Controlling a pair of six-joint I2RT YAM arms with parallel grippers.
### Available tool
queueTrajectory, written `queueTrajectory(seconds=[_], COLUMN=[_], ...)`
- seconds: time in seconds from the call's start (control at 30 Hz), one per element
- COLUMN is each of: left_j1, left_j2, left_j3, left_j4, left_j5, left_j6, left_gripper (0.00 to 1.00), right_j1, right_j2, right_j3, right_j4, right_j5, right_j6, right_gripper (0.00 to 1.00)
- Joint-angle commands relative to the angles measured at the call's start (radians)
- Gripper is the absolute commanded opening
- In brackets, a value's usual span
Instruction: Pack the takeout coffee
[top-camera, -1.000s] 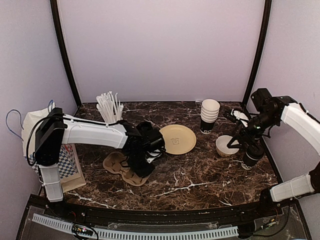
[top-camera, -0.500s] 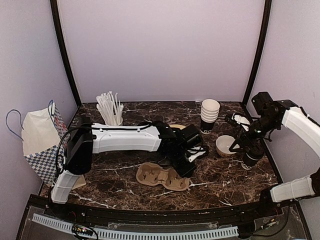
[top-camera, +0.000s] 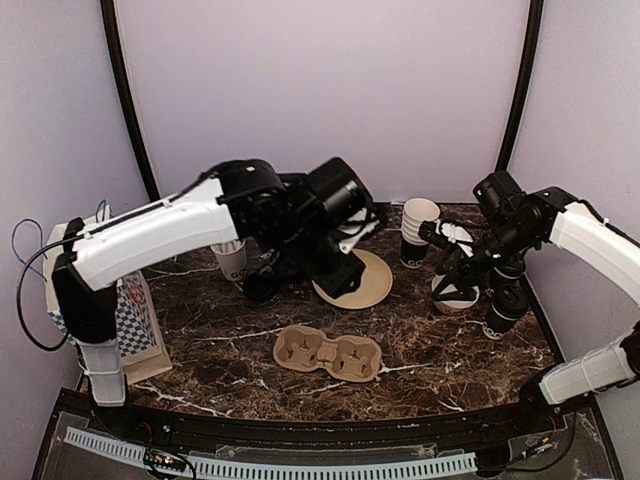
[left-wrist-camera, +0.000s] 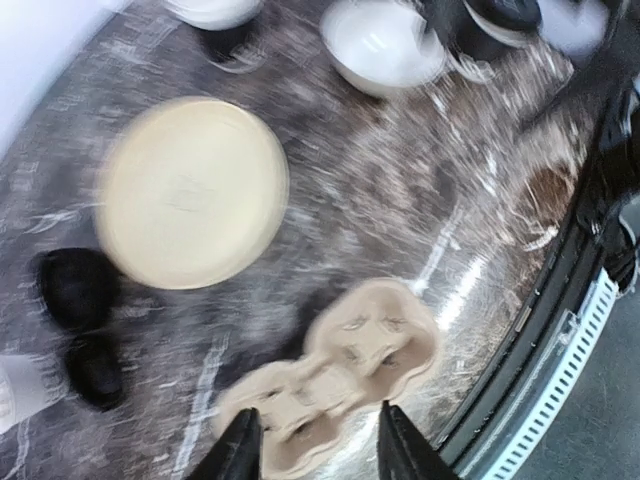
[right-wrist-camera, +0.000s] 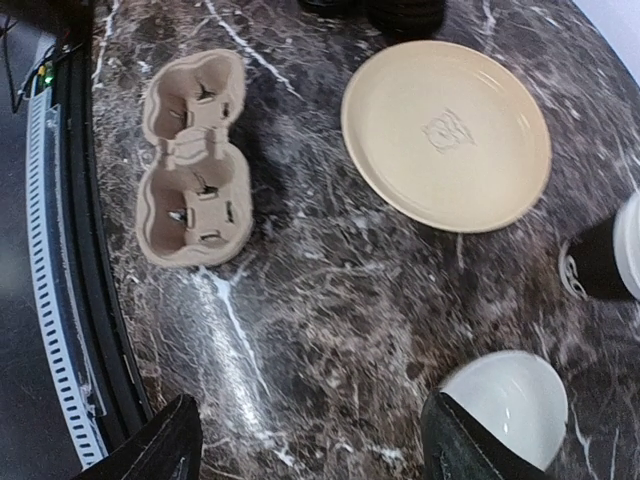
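Takeout coffee cups (top-camera: 420, 232) stand nested in a stack at the upper right of the overhead view, black paper outside and white inside. Two more cups stand at the right edge, each capped with a round black plastic lid. At lower centre we see a moulded pulp carrier (top-camera: 328, 355) with round wells on the dark veined marble worktop (top-camera: 430, 372), a matte beige plate (right-wrist-camera: 400, 130) above it. Our left hand (left-wrist-camera: 318, 450) hangs raised, fingers partly apart, empty. Our right hand (right-wrist-camera: 305, 450) spreads wide, empty, near a smooth white bowl (right-wrist-camera: 500, 400).
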Motion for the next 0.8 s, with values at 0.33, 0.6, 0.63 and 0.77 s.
queueTrajectory(seconds=[0.33,0.6,0.63,0.77], left_j1=[0.326,0.354,0.357,0.373], left_j2=[-0.747,-0.808,-0.812,-0.855], left_j3=[-0.114,-0.352,-0.368,-0.424], left_j4=[-0.427,-0.427,-0.427,-0.427], left_j5=[-0.478,-0.497,-0.501,-0.537], left_j6=[-0.609,-0.618,-0.635,-0.671], left_gripper=[0.53,0.59,0.59,0.64], right_j1=[0.373,0.583,0.597,0.641], right_j2=[0.264,0.497,0.525,0.585], right_j3=[0.151,0.283,0.302,0.314], right_j4=[0.146,0.245,0.25,0.29], right_j5=[-0.005,0.152,0.164,0.241], right_j6=[0.074,0.18,0.196,0.24], right_gripper=[0.72,0.59,0.57,0.57])
